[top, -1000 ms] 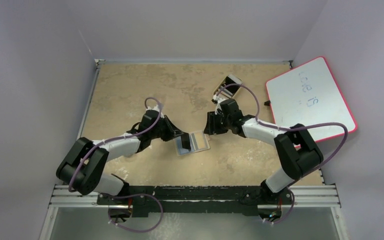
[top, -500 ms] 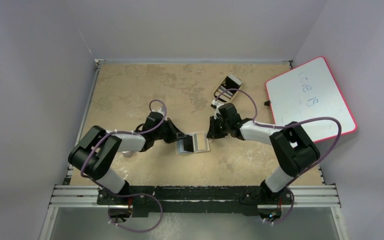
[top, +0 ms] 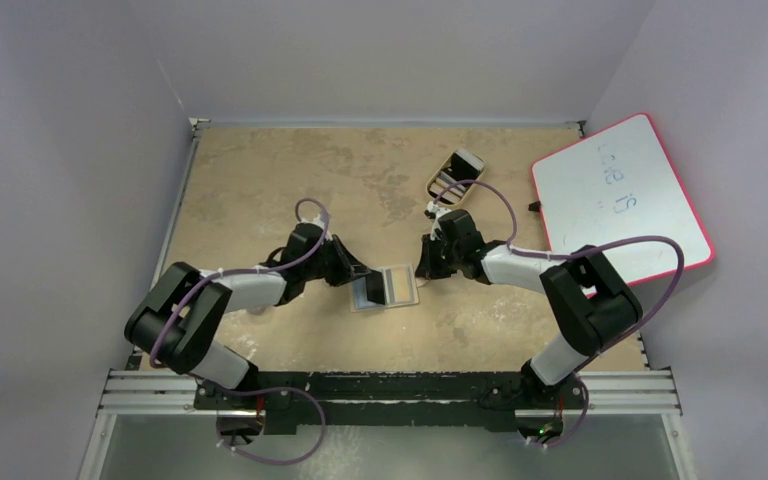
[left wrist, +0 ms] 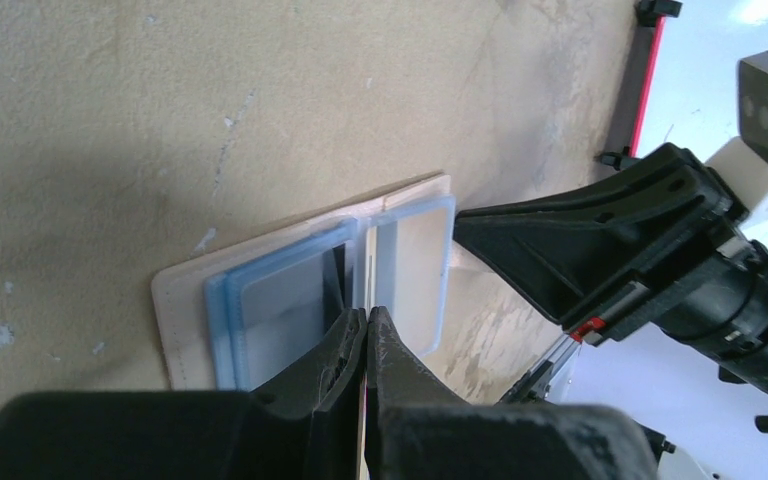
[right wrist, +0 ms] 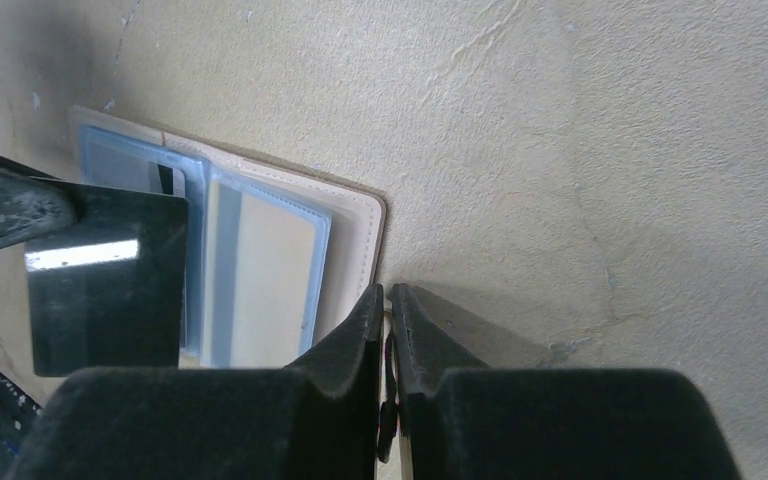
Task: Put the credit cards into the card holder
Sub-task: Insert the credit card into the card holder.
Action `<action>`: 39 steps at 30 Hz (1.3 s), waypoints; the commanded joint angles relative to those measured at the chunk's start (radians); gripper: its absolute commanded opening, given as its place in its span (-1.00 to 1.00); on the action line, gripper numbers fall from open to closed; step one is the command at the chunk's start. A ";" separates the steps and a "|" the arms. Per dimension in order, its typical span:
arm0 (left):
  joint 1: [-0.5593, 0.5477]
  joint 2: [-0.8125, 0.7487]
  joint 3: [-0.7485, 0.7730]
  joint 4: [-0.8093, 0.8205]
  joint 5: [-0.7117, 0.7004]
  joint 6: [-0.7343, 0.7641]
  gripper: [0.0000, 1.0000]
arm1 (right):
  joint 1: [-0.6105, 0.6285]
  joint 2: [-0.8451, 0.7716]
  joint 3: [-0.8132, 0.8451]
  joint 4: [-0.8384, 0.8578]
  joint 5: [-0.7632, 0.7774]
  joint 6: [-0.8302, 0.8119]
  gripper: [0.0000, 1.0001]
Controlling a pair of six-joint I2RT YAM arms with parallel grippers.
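Note:
The tan card holder lies open on the table, with blue-tinted clear sleeves on both panels; it also shows in the left wrist view and the right wrist view. My left gripper is shut on a credit card, held on edge over the left panel. The card looks dark and glossy in the right wrist view. My right gripper is shut on the holder's snap tab at its right edge. Another card's striped corner shows inside the left sleeve.
A tan oval tray with a white-edged slab sits behind the right gripper. A red-rimmed whiteboard lies at the right edge of the table.
My left gripper has lowered the card slightly over the holder's left panel, and the left arm's elbow has shifted. The right gripper has stayed at the holder's right edge.

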 commanded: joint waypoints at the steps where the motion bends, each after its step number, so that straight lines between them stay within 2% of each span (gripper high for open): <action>1: -0.004 -0.064 0.035 -0.031 0.001 0.027 -1.00 | 0.007 -0.021 -0.006 0.005 0.027 0.008 -0.78; 22: -0.004 0.073 0.029 0.076 0.040 0.054 -1.00 | 0.008 -0.014 -0.026 0.030 0.016 0.019 -0.75; 26: -0.004 0.050 0.037 0.041 0.033 0.068 -1.00 | 0.008 -0.015 -0.028 0.033 0.020 0.018 -0.77; 29: -0.004 0.007 0.058 -0.044 0.011 0.082 -1.00 | 0.007 -0.018 -0.011 0.014 0.030 0.012 -0.78; 31: -0.004 -0.036 0.058 -0.067 -0.007 0.077 -1.00 | 0.008 -0.031 0.017 -0.020 0.037 0.008 -0.72; 35: -0.004 -0.082 0.063 -0.079 -0.021 0.067 -1.00 | 0.010 -0.133 0.060 -0.103 0.062 0.017 -0.48; 39: -0.004 -0.079 0.065 -0.069 -0.023 0.063 -1.00 | 0.028 -0.174 0.081 -0.126 0.053 0.035 -0.40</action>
